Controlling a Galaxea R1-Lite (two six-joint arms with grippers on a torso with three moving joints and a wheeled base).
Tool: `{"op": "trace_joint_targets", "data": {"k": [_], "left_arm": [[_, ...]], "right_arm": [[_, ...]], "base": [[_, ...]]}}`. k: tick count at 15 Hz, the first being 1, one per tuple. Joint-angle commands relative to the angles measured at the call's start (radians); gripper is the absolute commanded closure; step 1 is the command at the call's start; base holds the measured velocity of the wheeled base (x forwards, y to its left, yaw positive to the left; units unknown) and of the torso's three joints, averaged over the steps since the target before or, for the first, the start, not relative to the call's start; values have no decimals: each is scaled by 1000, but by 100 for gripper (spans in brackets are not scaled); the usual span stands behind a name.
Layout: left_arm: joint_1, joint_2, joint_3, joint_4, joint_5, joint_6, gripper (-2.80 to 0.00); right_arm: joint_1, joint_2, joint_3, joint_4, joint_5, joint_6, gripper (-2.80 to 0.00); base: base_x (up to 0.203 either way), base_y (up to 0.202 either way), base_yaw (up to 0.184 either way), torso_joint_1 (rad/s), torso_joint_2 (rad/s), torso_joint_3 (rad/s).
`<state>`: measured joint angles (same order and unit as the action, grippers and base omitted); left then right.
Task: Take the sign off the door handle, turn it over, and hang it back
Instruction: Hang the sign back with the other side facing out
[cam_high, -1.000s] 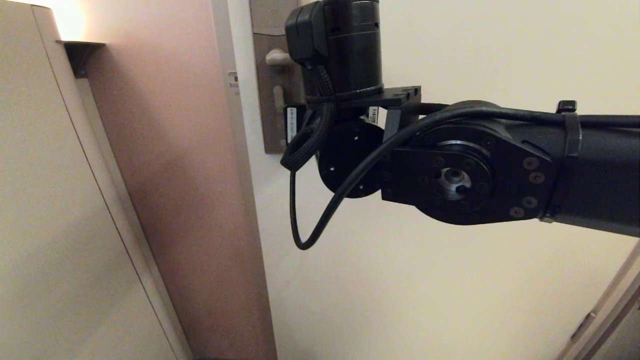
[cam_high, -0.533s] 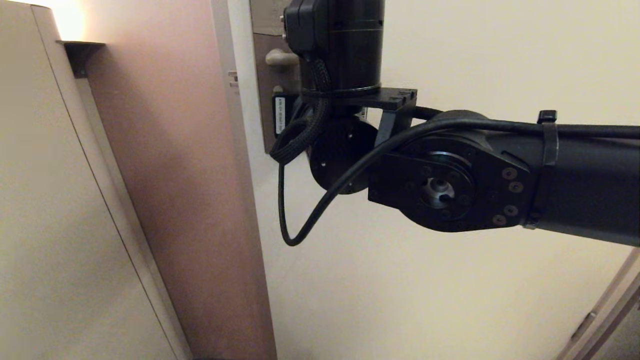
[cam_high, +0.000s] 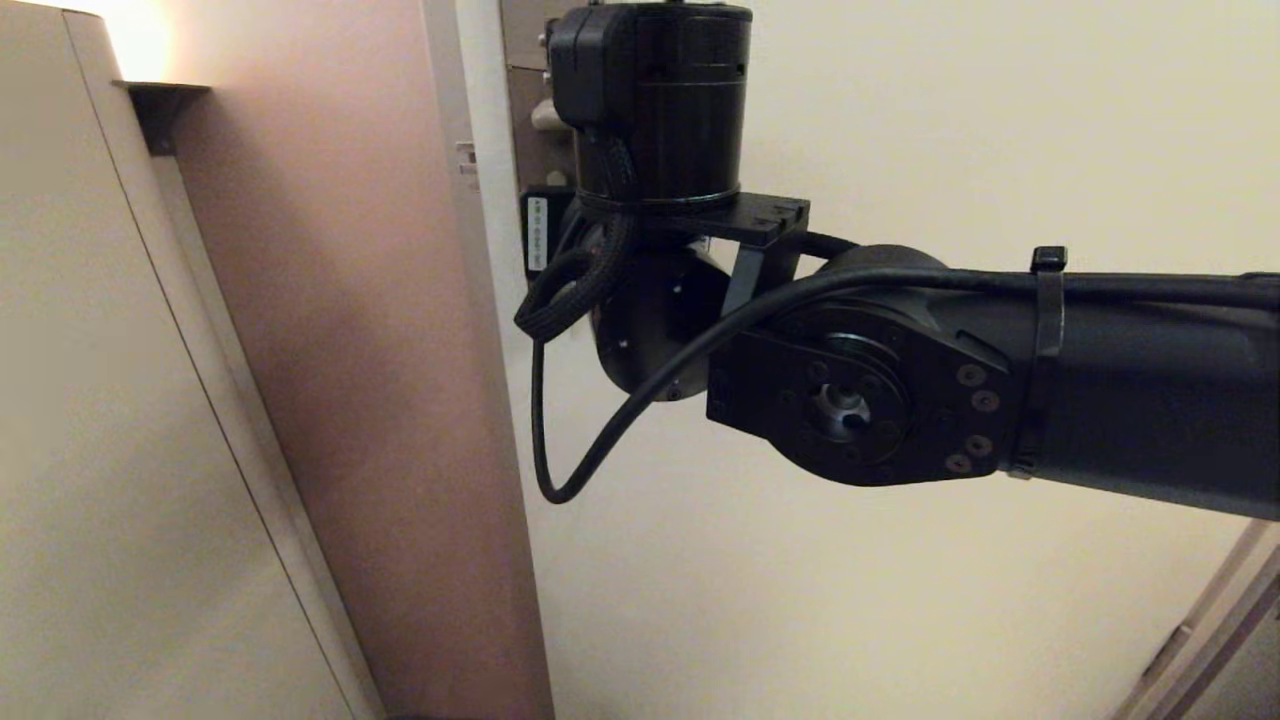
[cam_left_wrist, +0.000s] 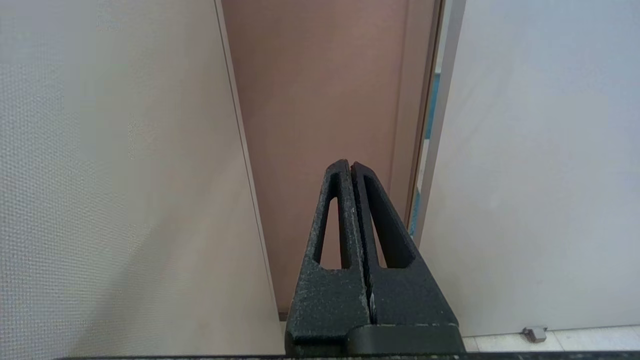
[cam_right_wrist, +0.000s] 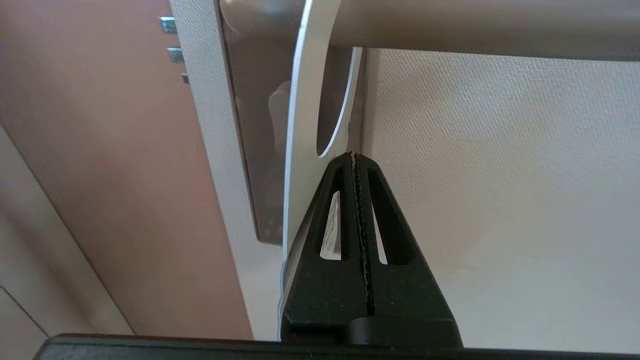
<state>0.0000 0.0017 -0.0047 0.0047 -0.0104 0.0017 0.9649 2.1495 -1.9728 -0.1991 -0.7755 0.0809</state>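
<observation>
In the right wrist view the sign (cam_right_wrist: 302, 125) shows its white side. Its oval hole is threaded over the beige door handle (cam_right_wrist: 475, 27), close to the brown-grey backplate (cam_right_wrist: 250, 125). My right gripper (cam_right_wrist: 352, 156) reaches up from below, shut on the sign's edge just under the hole. The rest of the card runs down behind the left finger. In the head view my right wrist (cam_high: 650, 110) covers the sign and most of the door handle (cam_high: 543, 113). My left gripper (cam_left_wrist: 350, 164) is shut and empty, low down, away from the handle.
A brown door frame (cam_high: 360, 330) stands left of the cream door (cam_high: 850, 600). A beige panel (cam_high: 110, 450) with a wall lamp glow is at the far left. My right forearm (cam_high: 1150, 400) and a hanging cable loop (cam_high: 560, 470) cross in front of the door.
My right wrist has moved left and slightly up along the handle toward the backplate, covering more of it. The left arm has not moved.
</observation>
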Motion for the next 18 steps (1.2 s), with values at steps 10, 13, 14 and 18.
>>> {"op": "trace_joint_targets", "data": {"k": [10,13,14,18], "left_arm": [[0,0,0,0,0,0,0],[0,0,0,0,0,0,0],[0,0,0,0,0,0,0],[0,0,0,0,0,0,0]], "right_arm": [[0,36,-1,-72,26,-10,0],[1,43,-1,-94,32,-19,0],[2,44,-1,-94,39,-19,0],[9,46,-1,-95,79,-21,0]], "base": [[0,0,0,0,0,0],[0,0,0,0,0,0],[0,0,0,0,0,0],[0,0,0,0,0,0]]}}
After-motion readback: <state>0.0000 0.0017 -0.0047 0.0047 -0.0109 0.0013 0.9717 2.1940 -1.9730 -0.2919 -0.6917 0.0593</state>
